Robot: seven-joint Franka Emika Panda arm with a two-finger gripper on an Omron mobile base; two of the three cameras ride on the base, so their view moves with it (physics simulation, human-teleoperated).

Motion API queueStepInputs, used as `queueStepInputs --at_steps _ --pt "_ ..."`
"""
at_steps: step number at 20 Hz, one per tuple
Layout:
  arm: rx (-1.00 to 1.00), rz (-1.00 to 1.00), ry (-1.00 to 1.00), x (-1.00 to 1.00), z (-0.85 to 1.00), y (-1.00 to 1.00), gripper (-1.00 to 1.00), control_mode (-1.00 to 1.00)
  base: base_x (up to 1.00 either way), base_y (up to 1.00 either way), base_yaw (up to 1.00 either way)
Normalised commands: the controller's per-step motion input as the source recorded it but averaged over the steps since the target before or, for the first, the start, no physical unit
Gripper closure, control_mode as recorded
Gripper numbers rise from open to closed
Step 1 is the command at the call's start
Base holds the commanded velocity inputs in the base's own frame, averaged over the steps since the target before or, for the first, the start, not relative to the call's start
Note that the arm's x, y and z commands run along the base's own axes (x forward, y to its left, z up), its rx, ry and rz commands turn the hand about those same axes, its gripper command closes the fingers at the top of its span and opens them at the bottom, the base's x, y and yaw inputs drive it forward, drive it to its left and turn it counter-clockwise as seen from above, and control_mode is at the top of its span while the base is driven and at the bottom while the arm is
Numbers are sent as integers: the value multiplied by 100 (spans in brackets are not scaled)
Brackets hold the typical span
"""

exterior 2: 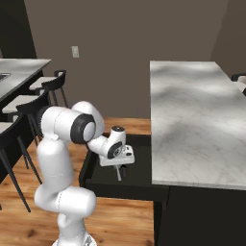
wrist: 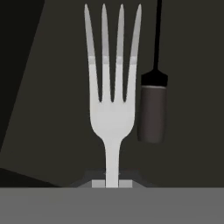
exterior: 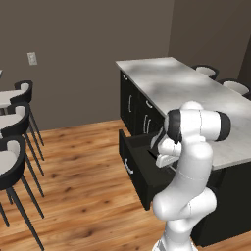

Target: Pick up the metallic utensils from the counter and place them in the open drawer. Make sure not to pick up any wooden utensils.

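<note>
Base views flanking; hand view close

The fork [wrist: 112, 105] was silver-grey, its four tines greyer toward the tips. Beside it lay the knife [wrist: 153, 109], all black with a dark grey sheen on its handle. The open drawer [exterior 2: 144, 144] was black inside and out. The counter [exterior 2: 197, 120] was pale grey marbled stone on a black base.

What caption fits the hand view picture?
Gripper shut on the silver fork above the open drawer, black knife lying inside.
</note>
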Motion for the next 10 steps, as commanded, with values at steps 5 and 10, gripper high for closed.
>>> queueStepInputs --at_steps 5,10 --pt "0 0 -1 47 -25 -6 100 -100 0 0 0" --pt "0 0 -1 46 -29 -7 100 -100 0 0 0"
